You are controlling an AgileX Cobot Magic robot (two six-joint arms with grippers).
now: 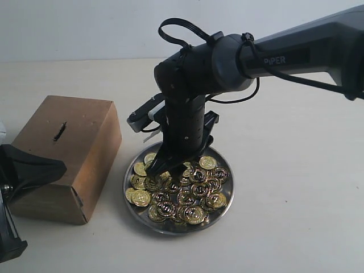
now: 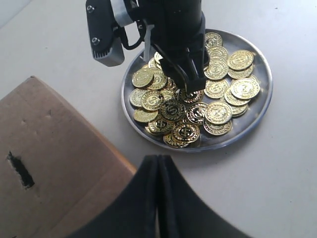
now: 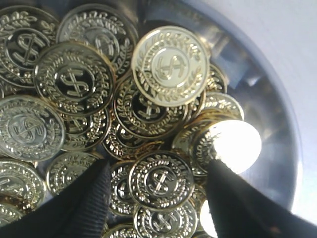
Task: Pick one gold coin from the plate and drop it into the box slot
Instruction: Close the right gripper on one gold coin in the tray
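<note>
So the right claw (image 3: 158, 168) is nose-down in the coin pile (image 1: 196, 193) with its fingers (image 3: 84, 203) spread apart and nothing pinched. One gold coin (image 3: 161, 180) lies flat in the gap between them, and more are heaped all around. The plate (image 2: 266, 96) sits right under the claw. The box (image 1: 74, 170) stands off to the claw's side, just beside the plate, with the slot (image 1: 60, 131) on its top face. The left claw (image 2: 158, 163) hangs over by the box, well away from the right one, fingers pressed together, empty.

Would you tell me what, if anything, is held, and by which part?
Nothing: the right gripper stands open astride a gold coin on the plate; the left gripper is shut, empty.
</note>
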